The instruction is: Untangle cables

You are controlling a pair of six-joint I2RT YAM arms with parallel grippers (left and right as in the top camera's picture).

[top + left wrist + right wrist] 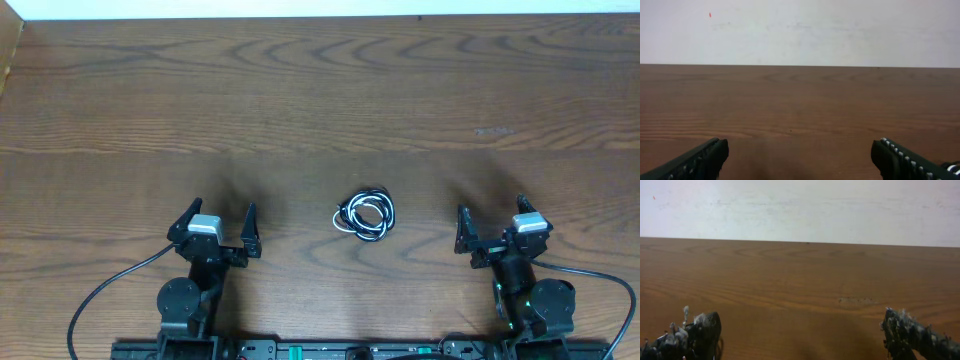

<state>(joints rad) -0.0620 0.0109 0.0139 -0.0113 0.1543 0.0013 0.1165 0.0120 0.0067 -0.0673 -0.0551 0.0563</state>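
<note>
Both arms wait raised at the near edge. The left gripper (pixel 222 212) and the right gripper (pixel 491 212) are spread wide and empty, dark ribbed fingers (pixel 695 160) apart over bare wood. Roughly midway between them lie the cables (pixel 365 215), thin white and black cords wound into one small, tight coil on the smooth wood-grain counter (pixel 320 90). Untangling looks unstarted. I'd say one gripper must pin the coil while the other teases out a loose end.
</note>
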